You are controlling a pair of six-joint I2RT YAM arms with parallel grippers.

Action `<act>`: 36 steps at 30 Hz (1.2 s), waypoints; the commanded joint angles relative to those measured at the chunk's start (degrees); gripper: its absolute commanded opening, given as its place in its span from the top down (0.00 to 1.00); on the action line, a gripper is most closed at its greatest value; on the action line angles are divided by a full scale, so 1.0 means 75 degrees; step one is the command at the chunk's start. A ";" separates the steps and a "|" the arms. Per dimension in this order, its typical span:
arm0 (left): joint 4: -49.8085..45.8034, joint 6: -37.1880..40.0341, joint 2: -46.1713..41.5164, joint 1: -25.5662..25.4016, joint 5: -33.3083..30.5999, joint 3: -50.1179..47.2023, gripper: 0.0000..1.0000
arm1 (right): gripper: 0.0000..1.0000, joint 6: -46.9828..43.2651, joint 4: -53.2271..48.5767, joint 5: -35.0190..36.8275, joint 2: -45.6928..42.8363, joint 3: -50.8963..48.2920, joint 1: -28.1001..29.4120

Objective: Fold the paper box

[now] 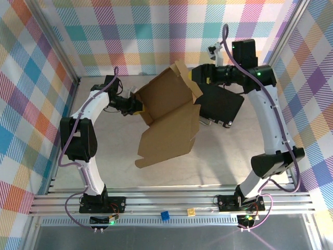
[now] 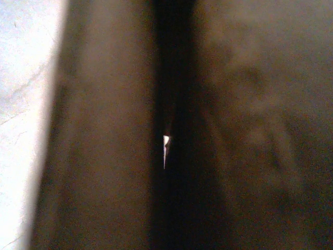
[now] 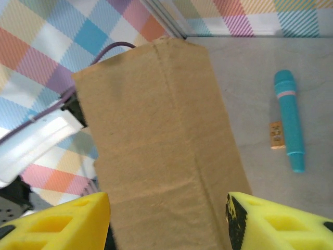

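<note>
Box (image 1: 169, 117) at the middle of the table (image 1: 104, 166), half folded: back panel raised and tilted, front panel sloping down toward the near edge, small flaps sticking up at the far right corner. Clamped at its left edge by the left gripper (image 1: 137, 107), jaws tight on the cardboard; seen from that wrist, dark blurred brown close to the lens. Right gripper closing on the far right corner, not yet gripping it, a flap (image 3: 161, 156) filling the gap between its yellow fingers (image 3: 62, 221). Black case (image 1: 222, 104) just behind the box's right side, partly covered by it. Teal pen (image 3: 290, 122) and small tan tag (image 3: 277, 135) side by side on the table beyond the flap.
</note>
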 commanded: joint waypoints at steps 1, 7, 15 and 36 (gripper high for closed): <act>-0.0346 0.0178 -0.0287 -0.0047 0.0103 0.0147 1.00 | 0.42 -0.0790 -0.0406 0.0516 0.0387 0.0537 -0.0040; -0.0502 0.0089 -0.0381 -0.0050 -0.0084 0.0222 1.00 | 0.47 -0.1173 -0.0591 0.0642 0.0531 0.0556 0.0439; -0.0731 -0.0134 -0.0649 -0.0054 -0.0374 0.0331 1.00 | 0.45 -0.1655 -0.0763 0.2579 0.0674 0.0434 0.1142; -0.1003 -0.0041 -0.1236 -0.0090 -0.0661 0.0179 1.00 | 0.47 -0.2273 -0.0495 0.6758 0.1387 0.0664 0.2481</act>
